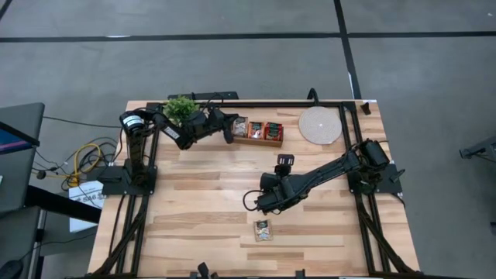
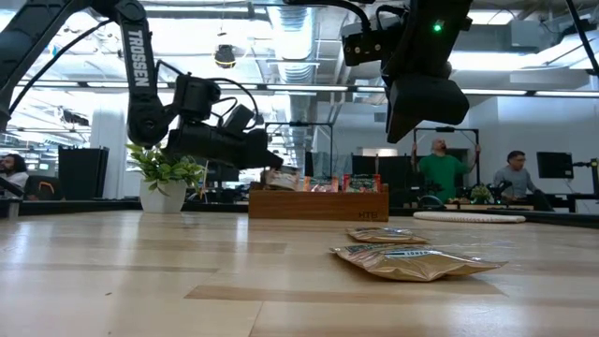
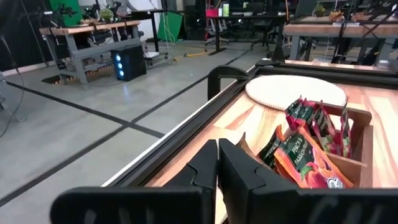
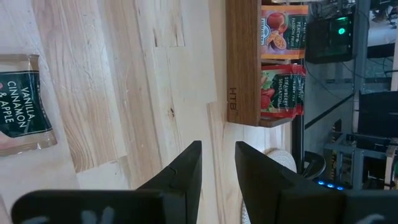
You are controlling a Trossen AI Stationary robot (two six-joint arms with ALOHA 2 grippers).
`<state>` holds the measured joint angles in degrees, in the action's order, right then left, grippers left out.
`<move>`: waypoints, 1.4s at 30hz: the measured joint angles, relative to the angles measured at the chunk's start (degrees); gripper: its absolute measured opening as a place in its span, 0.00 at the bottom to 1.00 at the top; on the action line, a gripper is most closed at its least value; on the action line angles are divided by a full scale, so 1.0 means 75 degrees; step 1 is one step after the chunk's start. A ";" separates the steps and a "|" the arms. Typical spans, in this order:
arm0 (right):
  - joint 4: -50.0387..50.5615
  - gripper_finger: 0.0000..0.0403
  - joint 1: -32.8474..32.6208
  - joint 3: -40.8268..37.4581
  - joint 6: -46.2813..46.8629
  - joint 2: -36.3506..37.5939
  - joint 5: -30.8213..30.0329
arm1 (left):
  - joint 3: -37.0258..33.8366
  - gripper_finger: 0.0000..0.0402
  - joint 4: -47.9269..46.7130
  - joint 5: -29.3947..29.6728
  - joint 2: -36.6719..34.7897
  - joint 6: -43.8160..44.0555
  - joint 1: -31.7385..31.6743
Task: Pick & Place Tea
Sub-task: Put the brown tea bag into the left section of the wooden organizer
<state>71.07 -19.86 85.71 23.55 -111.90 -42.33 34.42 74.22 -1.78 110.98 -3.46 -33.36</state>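
Left end effector point(image 1: 230, 126), its two dark fingers pressed together with nothing between them, hovered at the left end of the brown wooden three-compartment tray point(image 1: 257, 141), right beside the pale sachet in the end slot. That spot looked chosen so the arm could tidy or press down a sachet standing in the tray, though contact could not be confirmed. Right end effector point(image 1: 261, 204) hung over the middle of the pale wooden bench point(image 1: 201, 209), its fingers a little apart and holding nothing, pointed down toward the sachets lying loose nearby; the stance suited an approach to a pick.

Tea sat in two places. Red-orange and pale sachets with dark bands point(image 1: 263, 129) stood on edge in the tray's compartments, upright because the dividers propped them. Two flat pale sachets with dark green print point(image 2: 412, 260) lay on the bare bench near the front edge, well apart from the tray, probably awaiting transfer. In the right wrist view one read as vanilla, cinnamon and apple point(image 4: 22, 102).

A round pale woven disc point(image 1: 320, 124) lay just beyond the tray's right end, and a small green potted plant point(image 1: 180, 108) stood at the back left corner, both clear of the working path.
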 joint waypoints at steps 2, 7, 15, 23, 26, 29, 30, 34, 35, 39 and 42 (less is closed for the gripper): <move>0.0001 0.22 0.0000 0.0000 0.0000 0.0000 0.0000 | 0.0046 0.04 -0.0117 0.0006 0.0000 0.0000 0.0000; 0.0003 0.22 0.0000 0.0000 -0.0003 -0.0003 0.0000 | 0.0049 0.17 -0.0117 0.0031 0.0000 -0.0001 0.0000; 0.0004 0.22 0.0000 0.0000 -0.0009 -0.0003 0.0003 | 0.0049 0.30 -0.0108 0.0032 0.0000 -0.0020 0.0000; 0.0007 0.22 0.0002 0.0000 -0.0024 -0.0003 0.0003 | 0.0046 0.30 -0.0373 -0.1323 -0.0377 0.0594 0.0171; 0.0006 0.22 0.0017 0.0000 -0.0026 -0.0003 0.0004 | 0.0048 0.30 -0.1266 -0.1602 -0.0755 0.0841 0.0346; 0.0006 0.22 0.0017 0.0000 -0.0026 -0.0003 -0.0003 | 0.0085 0.30 -0.2651 -0.1242 -0.1033 0.0822 0.0470; 0.0006 0.22 0.0015 0.0000 -0.0026 -0.0003 -0.0003 | 0.0144 0.30 -0.3106 -0.0962 -0.1088 0.0798 0.0514; -0.0014 0.22 0.0017 0.0000 -0.0026 -0.0005 -0.0009 | 0.0564 0.30 -0.4221 -0.0339 -0.1105 0.0691 0.0688; -0.0041 0.22 0.0028 0.0000 -0.0026 -0.0003 -0.0009 | 0.0712 0.30 -0.4457 -0.0240 -0.1105 0.0595 0.0754; -0.0055 0.22 0.0064 0.0000 -0.0023 -0.0006 -0.0003 | 0.1346 0.30 -0.5634 0.0557 -0.1107 0.0324 0.1008; -0.0055 0.22 0.0065 0.0000 -0.0023 -0.0006 -0.0006 | 0.1683 0.30 -0.6428 0.1097 -0.1107 0.0107 0.1201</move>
<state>70.65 -19.37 85.71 23.38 -111.94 -42.37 47.04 26.01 6.45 102.67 -2.66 -24.36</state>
